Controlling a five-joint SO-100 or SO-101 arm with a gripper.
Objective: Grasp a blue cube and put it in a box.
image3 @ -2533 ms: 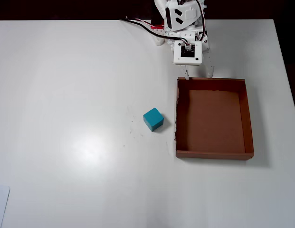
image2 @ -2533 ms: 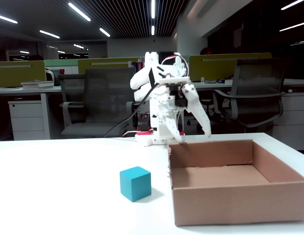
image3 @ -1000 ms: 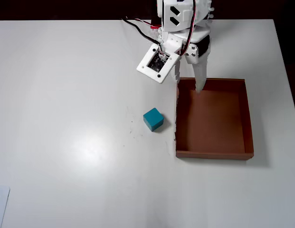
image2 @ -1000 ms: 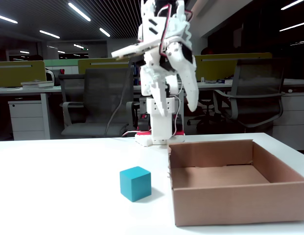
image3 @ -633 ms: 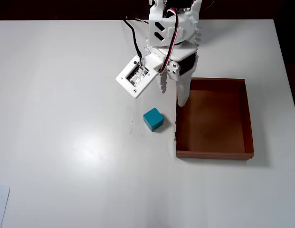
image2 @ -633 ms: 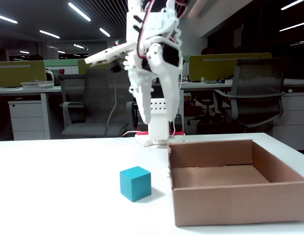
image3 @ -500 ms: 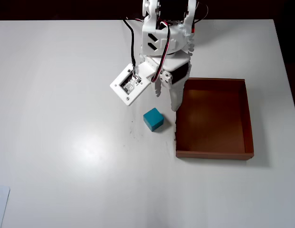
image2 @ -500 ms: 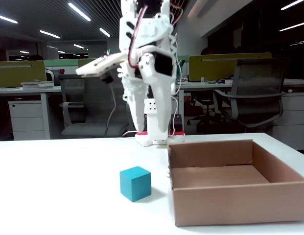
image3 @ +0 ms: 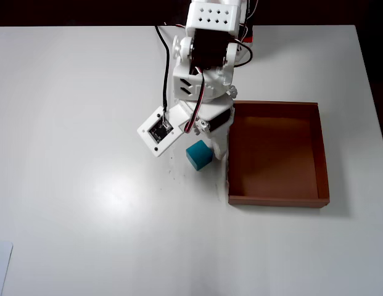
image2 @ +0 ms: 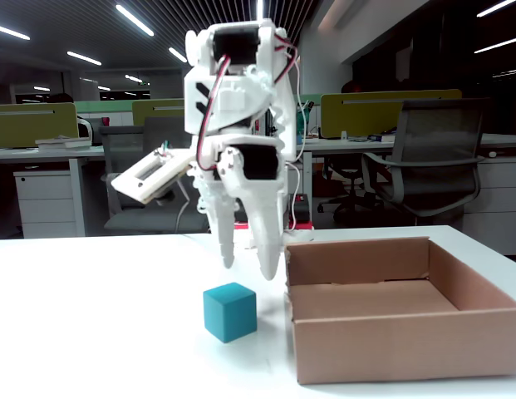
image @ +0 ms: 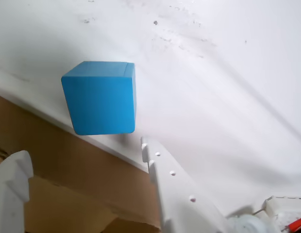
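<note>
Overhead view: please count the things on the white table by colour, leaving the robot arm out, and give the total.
Blue: 1, the blue cube, on the table beside the box.
Brown: 1, the box, open and with nothing in it.
White: 1, the flat thing at the lower left corner.
Total: 3.
</note>
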